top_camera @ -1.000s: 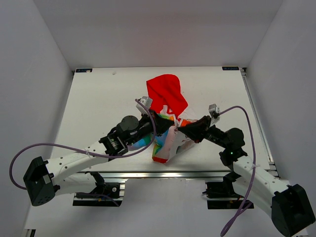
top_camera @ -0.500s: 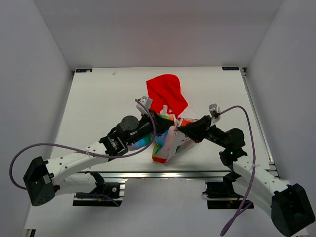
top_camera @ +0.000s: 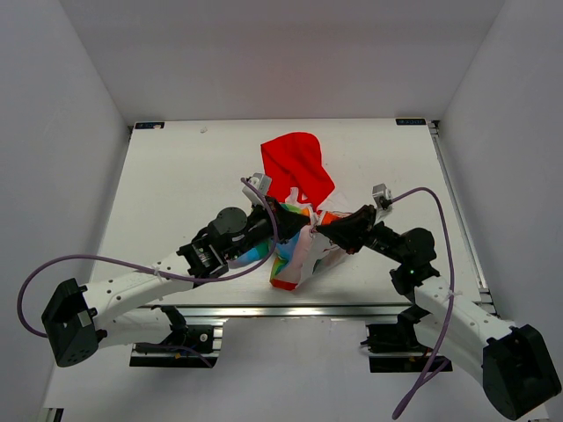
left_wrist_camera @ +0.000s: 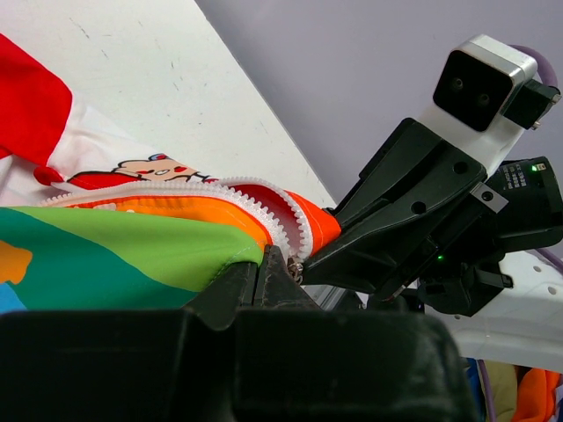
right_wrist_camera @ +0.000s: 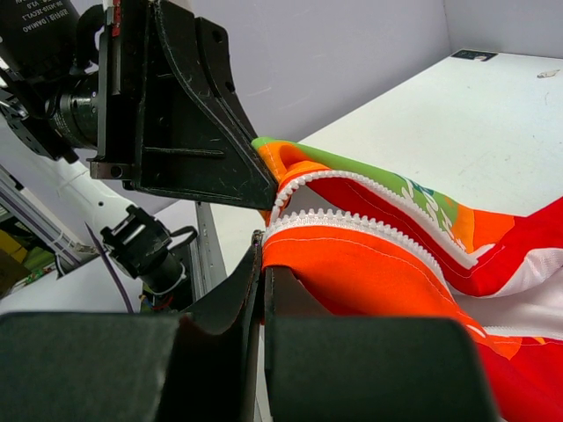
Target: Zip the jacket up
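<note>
The overhead camera looks down from behind the arm bases, taking in the whole table [top_camera: 176, 167]. The two wrist cameras sit close, facing each other across the jacket [left_wrist_camera: 132, 246]: left catches the right gripper [left_wrist_camera: 310, 257], right the left gripper [right_wrist_camera: 266, 204].

Left jaws pinched on the jacket [left_wrist_camera: 132, 251] — green-orange zip edge [left_wrist_camera: 264, 198], right jaws just beyond, white table [left_wrist_camera: 176, 79]

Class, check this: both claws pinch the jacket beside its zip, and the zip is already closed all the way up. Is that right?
Not quite. The zip is open: the right wrist view shows its two rows of white teeth lying apart. The rest holds: the left claw and the right claw each pinch the jacket beside the zip.
</note>
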Tool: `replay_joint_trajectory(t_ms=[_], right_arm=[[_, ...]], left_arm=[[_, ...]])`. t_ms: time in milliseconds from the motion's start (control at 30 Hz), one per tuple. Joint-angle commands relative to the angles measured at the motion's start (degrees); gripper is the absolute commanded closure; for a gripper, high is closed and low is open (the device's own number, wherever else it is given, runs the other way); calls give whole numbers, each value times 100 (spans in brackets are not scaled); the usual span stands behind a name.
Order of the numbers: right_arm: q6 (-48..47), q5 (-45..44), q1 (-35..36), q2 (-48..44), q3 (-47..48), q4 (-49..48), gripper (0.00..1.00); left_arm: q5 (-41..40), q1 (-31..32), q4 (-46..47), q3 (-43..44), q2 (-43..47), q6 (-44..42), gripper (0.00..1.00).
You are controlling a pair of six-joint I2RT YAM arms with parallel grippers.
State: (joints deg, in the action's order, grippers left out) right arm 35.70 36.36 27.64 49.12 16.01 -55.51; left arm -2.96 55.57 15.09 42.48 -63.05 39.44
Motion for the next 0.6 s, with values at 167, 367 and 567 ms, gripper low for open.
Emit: replay_joint_trajectory(t_ms=[167,367,567], right_arm=[[51,-32,-22,-17,95,-382,100],[147,-85,-22,1,122,-452,100],[244,-191,-30,-34,113,-488,100]], left_arm=[[68,-2,205,-38,170,-42,100],[85,-2,196,-38,144,-59,100],[138,-2,231,-73,152,-86,100]])
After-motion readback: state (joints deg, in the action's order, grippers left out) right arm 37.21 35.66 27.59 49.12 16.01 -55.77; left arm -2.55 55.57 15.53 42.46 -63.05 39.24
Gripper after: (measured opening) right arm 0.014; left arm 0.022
